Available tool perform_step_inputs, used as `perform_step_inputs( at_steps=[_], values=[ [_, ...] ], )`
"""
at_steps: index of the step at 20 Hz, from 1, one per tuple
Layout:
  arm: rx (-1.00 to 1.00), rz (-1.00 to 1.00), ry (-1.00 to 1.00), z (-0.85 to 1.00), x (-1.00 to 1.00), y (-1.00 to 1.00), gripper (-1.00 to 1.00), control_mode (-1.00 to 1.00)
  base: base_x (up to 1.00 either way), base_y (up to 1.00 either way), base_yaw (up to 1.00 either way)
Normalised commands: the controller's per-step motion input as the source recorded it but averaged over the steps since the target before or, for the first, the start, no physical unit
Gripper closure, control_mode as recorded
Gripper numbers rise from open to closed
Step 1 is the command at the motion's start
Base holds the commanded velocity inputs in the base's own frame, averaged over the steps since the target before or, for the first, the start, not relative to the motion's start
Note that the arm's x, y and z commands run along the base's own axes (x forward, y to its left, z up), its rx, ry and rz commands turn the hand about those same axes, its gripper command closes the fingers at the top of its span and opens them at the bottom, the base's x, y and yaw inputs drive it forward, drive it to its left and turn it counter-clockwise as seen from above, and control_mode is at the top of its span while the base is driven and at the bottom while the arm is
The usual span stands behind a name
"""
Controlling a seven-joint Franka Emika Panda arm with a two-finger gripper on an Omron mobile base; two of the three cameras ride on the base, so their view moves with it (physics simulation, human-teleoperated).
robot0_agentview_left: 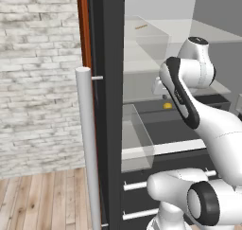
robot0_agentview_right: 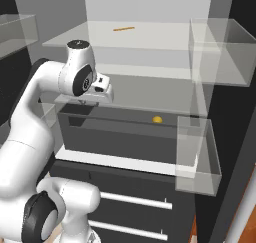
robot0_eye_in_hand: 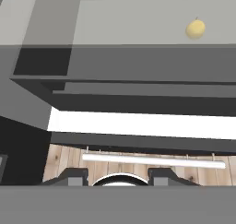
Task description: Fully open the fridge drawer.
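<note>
- We're at the open fridge, and our gripper (robot0_agentview_right: 95, 98) hangs just above the near left part of the fridge drawer (robot0_agentview_right: 125, 132), pointing down.
- In the hand view the two fingertips (robot0_eye_in_hand: 76, 176) stand apart with a gap between them and nothing held: jaws open.
- The fridge drawer is the wide dark box low in the fridge's inside, under the glass shelf (robot0_agentview_right: 145, 94); it stands partly pulled out, its front wall facing us.
- A small yellow fruit (robot0_agentview_right: 157, 119) sits on the pale floor inside the drawer, toward the right and well apart from the gripper.
- Below the drawer runs a white ledge (robot0_agentview_right: 120, 162), and under it are two dark front panels with silver bar handles (robot0_agentview_right: 135, 200).
- On the right, clear door bins (robot0_agentview_right: 200, 157) hang from the open door; in the left base view a tall silver door handle (robot0_agentview_left: 87, 144) stands against the brick wall (robot0_agentview_left: 38, 82).
- Up on the higher shelf lies a thin orange stick (robot0_agentview_right: 123, 29).
</note>
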Motion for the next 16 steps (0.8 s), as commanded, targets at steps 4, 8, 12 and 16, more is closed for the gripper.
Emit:
perform_step_inputs(
  at_steps=[4,8,12,16],
  values=[
    [0.0,0.0,0.0,0.0,-0.04,-0.02,-1.0,-1.0,0.0,0.0,0.0],
    [0.0,0.0,0.0,0.0,-0.08,-0.06,-1.0,-1.0,0.0,0.0,0.0],
    [0.0,0.0,0.0,0.0,-0.08,-0.06,-1.0,1.0,-0.04,-0.03,0.0],
    [0.0,0.0,0.0,0.0,0.0,0.0,-1.0,1.0,-0.15,-0.18,0.0]
  ],
)
